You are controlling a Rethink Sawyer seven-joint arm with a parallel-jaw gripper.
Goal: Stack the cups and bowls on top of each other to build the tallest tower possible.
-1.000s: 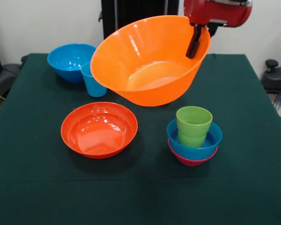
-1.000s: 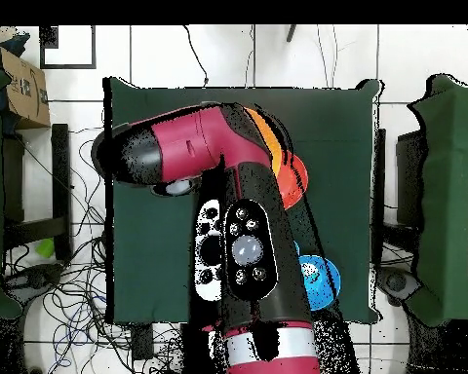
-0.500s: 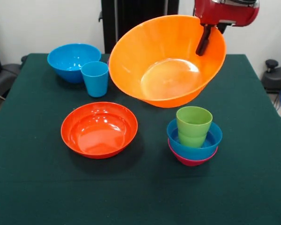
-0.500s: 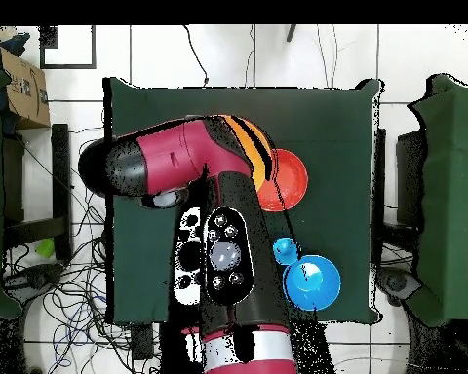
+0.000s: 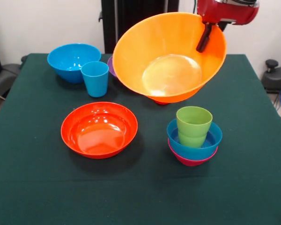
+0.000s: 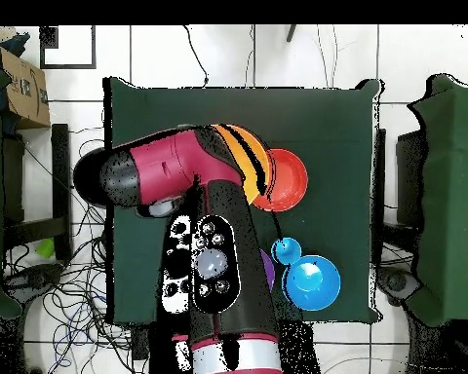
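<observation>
My gripper (image 5: pixel 205 38) is shut on the right rim of the very large yellow-orange bowl (image 5: pixel 171 61). The bowl hangs tilted in the air, its opening facing the camera. Below and in front of it stands the tower: a lime green cup (image 5: pixel 193 125) inside a small blue bowl (image 5: pixel 196 146), which sits in a small magenta bowl (image 5: pixel 192 161). In the overhead view the arm covers the tower, and only part of the yellow-orange bowl (image 6: pixel 240 154) shows. A red-orange bowl (image 5: pixel 99 129) sits left of the tower.
A light blue cup (image 5: pixel 94 78) stands in front of a large blue bowl (image 5: pixel 71 60) at the back left. A sliver of purple bowl (image 5: pixel 111 65) and a red edge (image 5: pixel 160 100) peek from behind the held bowl. Dark green cloth (image 5: pixel 37 187) covers the table.
The gripper has carried the yellow-orange bowl rightward in the front view and tipped it further toward the camera. That uncovered the light blue cup and slivers of purple and red behind.
</observation>
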